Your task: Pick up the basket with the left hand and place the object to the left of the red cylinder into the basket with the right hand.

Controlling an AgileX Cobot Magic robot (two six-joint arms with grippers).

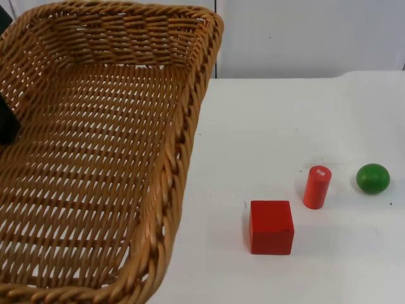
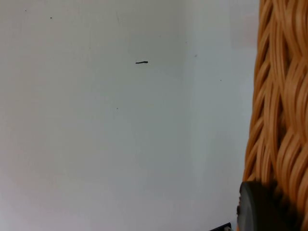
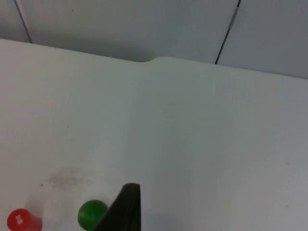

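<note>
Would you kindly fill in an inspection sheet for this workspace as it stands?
Surface: white table top, with one small dark mark.
Job's things: wicker basket raised at the left; red cube on the table, left of the upright red cylinder.
Clutter: green ball, right of the red cylinder.
Hands: left hand grips the basket's rim; right hand hovers above the table near the green ball.
Cables: nothing seen.
Surroundings: grey partition wall behind the table.

The basket [image 1: 95,158] is honey-tan wicker — an open weave with a braided rim. At about four o'clock from it sits a solid red cube [image 1: 271,227]; a lighter red cylinder [image 1: 317,187] carries a small white mark on top. A glossy green ball [image 1: 373,178] — plain — lies on the white table [image 1: 272,120].
</note>
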